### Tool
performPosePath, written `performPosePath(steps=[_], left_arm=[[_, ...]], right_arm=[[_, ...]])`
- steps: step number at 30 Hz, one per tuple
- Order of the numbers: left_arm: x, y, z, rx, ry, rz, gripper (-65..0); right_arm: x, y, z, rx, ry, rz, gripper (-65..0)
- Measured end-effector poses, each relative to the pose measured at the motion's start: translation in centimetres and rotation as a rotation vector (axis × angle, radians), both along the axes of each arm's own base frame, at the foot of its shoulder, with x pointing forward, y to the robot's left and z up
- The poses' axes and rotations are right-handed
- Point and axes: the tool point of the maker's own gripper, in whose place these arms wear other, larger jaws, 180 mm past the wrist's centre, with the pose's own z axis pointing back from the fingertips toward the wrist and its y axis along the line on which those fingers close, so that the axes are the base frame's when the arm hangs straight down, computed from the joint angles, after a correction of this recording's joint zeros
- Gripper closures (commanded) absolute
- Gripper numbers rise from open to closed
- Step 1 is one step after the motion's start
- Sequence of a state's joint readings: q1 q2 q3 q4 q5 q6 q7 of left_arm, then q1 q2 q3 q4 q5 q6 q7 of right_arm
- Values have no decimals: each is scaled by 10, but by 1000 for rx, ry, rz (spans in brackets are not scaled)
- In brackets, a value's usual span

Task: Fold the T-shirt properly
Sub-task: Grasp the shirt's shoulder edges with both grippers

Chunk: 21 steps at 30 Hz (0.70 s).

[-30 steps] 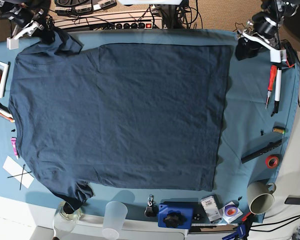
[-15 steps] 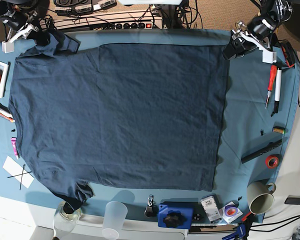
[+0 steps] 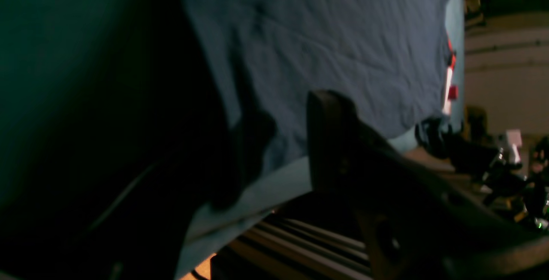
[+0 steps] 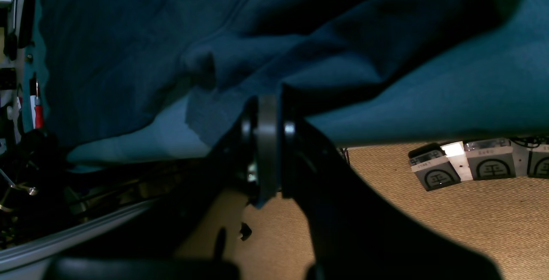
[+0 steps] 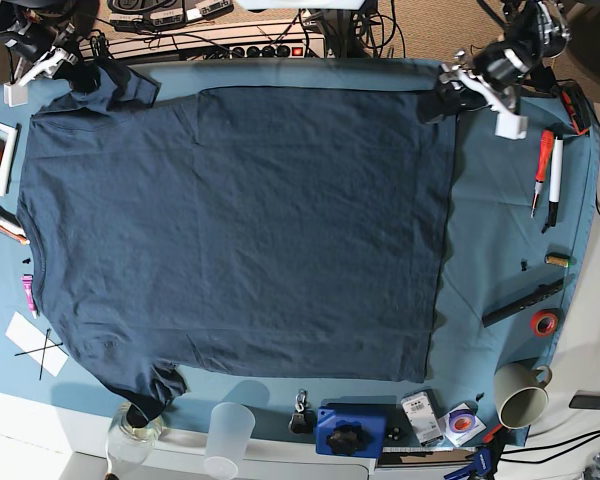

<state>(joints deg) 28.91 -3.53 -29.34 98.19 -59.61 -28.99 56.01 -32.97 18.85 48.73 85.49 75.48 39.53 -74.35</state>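
The large dark navy-blue short-sleeved cotton T-shirt (image 5: 240, 235) lies spread flat on the lighter teal-blue table cloth (image 5: 500, 230), covering most of it. The collar end points to the left, the hem to the right. No fold has been made across the body; judging from this, the task is at its opening stage and all folds remain to be done.

The far-left sleeve (image 5: 120, 85) is bunched and drawn up toward the right gripper (image 5: 75, 68), whose jaws are pressed together on the sleeve fabric; the wrist view shows cloth pinched at the jaw tips. The near-left sleeve (image 5: 155, 390) is crumpled and lies short of the near table edge.

The left gripper (image 5: 458, 88) stands with its jaws apart at the far-right hem corner, holding nothing. Whether it touches the cloth cannot be told.

The fabric is plain, with light creases across the body. The hem edge runs straight.
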Motion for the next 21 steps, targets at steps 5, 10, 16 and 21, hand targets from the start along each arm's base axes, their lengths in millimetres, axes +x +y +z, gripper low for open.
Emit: performPosePath(steps=[5, 10, 16, 21], left_arm=[[1, -1, -5, 14, 38, 21, -175], [-1, 0, -7, 28, 48, 8, 0], [-10, -2, -11, 35, 104, -32, 0], [-25, -2, -8, 49, 125, -41, 0]], right_arm=[[2, 1, 2, 9, -15, -3, 0], [13, 0, 6, 7, -48, -9, 0], [11, 1, 5, 9, -38, -2, 0], [-5, 6, 8, 44, -19, 5, 0]])
